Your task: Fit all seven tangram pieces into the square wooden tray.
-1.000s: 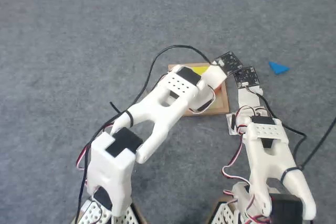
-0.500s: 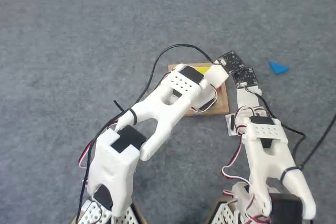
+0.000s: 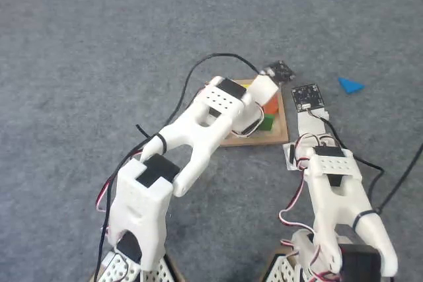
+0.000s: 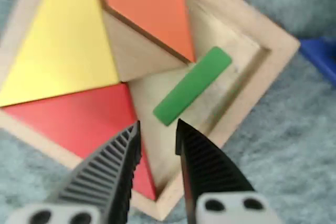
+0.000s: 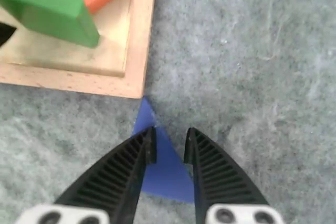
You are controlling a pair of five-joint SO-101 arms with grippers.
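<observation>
bench (image 3: 92,51): grey carpeted top, carrying all below.

tray (image 3: 285,131): square, wooden, flat on the bench, a little right of midway between its left and right edges.

yellow triangle (image 4: 63,45): large, flat in the tray along one rim.

red triangle (image 4: 79,121): flat in the tray, edge to edge with the yellow triangle, along the next rim.

orange piece (image 4: 149,9): flat in the tray beside the yellow triangle, bare wood between it and the red triangle.

green piece (image 4: 191,86): stood on its edge, not lying flat, on the bare tray floor by the corner past the orange piece.

blue triangle (image 5: 160,166): flat on the bench, one tip just beside the outside of the tray corner nearest the green piece.

second blue triangle (image 3: 351,85): flat on the bench, well apart from the tray, toward the right edge.

left gripper (image 4: 157,126): above the tray, over the red triangle's edge and the bare floor, near the green piece. jaws slightly spread, nothing between them.

right gripper (image 5: 169,130): above the blue triangle, just outside the tray corner. jaws slightly spread. cannot tell whether they touch the piece.
</observation>
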